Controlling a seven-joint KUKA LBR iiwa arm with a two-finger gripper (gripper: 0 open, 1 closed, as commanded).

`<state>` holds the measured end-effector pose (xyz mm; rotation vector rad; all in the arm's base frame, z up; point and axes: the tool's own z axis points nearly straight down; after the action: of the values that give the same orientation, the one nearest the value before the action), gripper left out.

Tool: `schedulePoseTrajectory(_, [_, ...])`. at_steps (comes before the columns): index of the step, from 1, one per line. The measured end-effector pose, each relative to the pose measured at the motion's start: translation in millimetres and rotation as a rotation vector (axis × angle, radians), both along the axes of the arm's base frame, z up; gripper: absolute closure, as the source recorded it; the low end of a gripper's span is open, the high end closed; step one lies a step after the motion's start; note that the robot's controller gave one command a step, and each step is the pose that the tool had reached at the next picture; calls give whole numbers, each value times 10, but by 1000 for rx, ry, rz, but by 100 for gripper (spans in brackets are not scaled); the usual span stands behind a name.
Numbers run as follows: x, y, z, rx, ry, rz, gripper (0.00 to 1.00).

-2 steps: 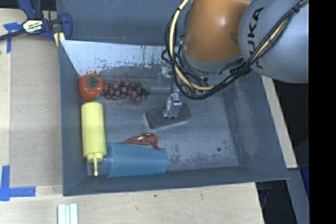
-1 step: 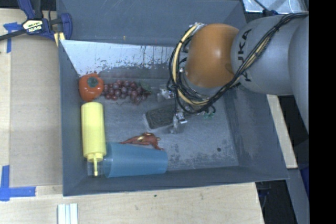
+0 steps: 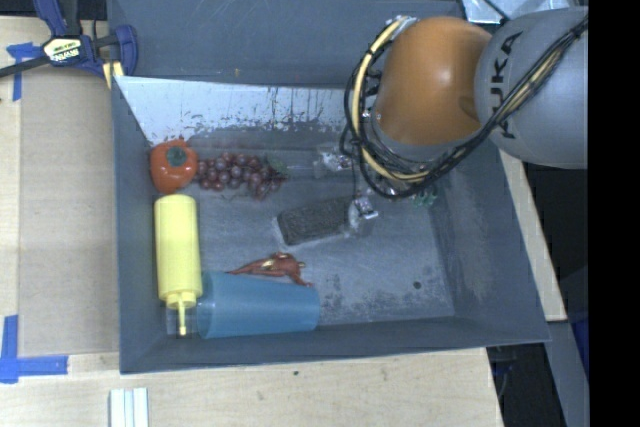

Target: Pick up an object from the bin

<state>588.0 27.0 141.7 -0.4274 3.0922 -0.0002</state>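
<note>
The gripper point(image 3: 360, 208) hangs at the right end of a dark grey block point(image 3: 312, 220); its opening cannot be told; the block lies lengthwise, roughly left-to-right.

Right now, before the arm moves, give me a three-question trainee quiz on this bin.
1. True or false: the yellow bottle lies by the left wall of the bin.
2. Fill in: the grapes lie just right of the ____.
3. Which is nearest the gripper? A bottle, B grapes, C grey block.
Key: 1 true; 2 tomato; 3 C.
</note>
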Motion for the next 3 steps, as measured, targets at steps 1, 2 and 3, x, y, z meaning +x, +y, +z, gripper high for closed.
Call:
schedulePoseTrajectory(1, [-20,84,-649,-1,16,-48,0])
schedulePoseTrajectory(2, [36,185,-708,1,-5,-48,0])
schedulePoseTrajectory(3, [4,95,-654,0,7,-49,100])
